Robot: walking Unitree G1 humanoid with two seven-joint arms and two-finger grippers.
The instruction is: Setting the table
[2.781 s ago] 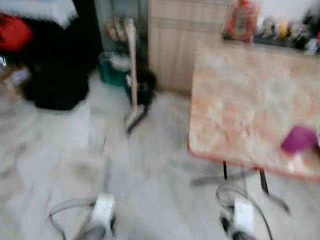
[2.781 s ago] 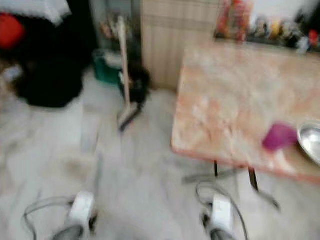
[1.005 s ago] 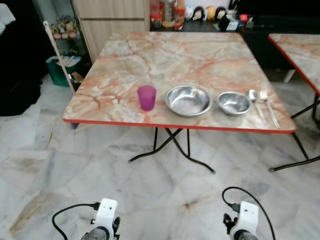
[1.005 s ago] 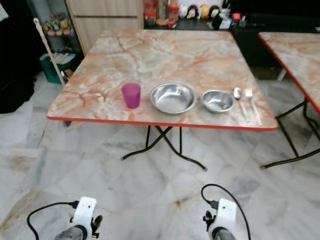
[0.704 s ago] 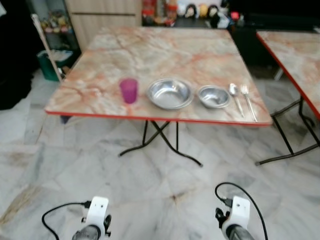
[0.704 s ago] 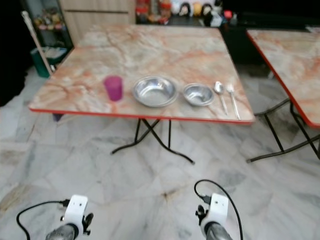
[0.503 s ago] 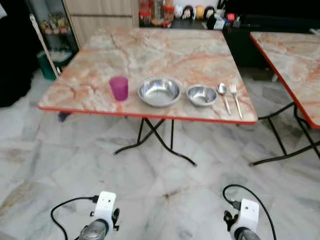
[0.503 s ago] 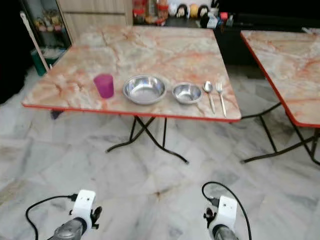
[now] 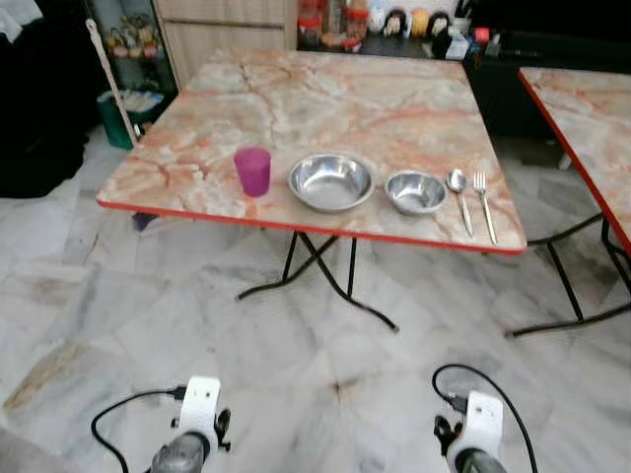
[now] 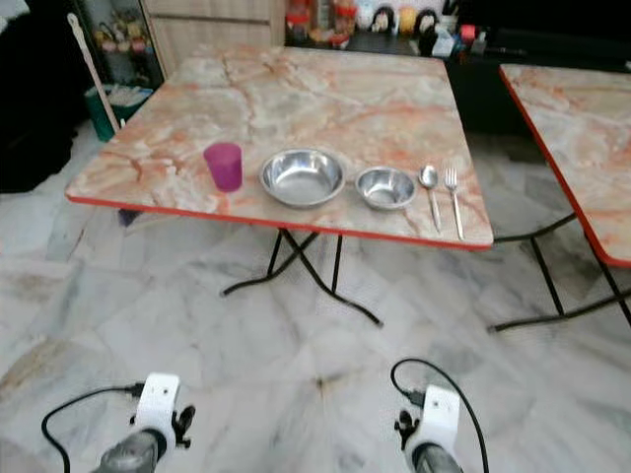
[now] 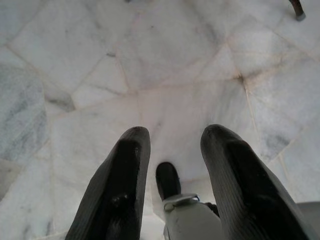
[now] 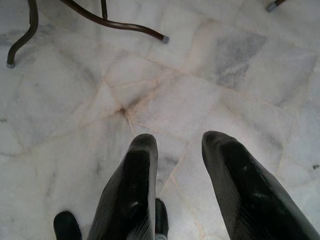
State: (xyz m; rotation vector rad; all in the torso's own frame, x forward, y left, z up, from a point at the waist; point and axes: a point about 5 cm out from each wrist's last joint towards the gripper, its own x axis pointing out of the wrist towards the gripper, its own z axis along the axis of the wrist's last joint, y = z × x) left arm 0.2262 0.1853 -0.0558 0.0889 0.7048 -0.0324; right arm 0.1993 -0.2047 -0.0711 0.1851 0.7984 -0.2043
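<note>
A marble-topped folding table (image 9: 325,99) with a red edge stands ahead. Along its near edge sit a purple cup (image 9: 252,170), a large steel bowl (image 9: 331,182), a small steel bowl (image 9: 415,192), a spoon (image 9: 458,197) and a fork (image 9: 485,202). Both arms hang low over the floor, well short of the table. My left gripper (image 11: 172,145) points down at the marble floor, open and empty. My right gripper (image 12: 180,150) hangs the same way, open with nothing between its fingers.
A second marble table (image 9: 592,118) stands to the right. A broom (image 9: 108,79) and a green bin (image 9: 123,113) sit at the far left by a cabinet. A dark shelf with small items (image 9: 414,25) runs behind. Black table legs (image 9: 325,286) cross underneath.
The camera swung from a blurred view of the table's left corner to face it squarely. Over the last second the view shifted slightly. The tableware has not moved.
</note>
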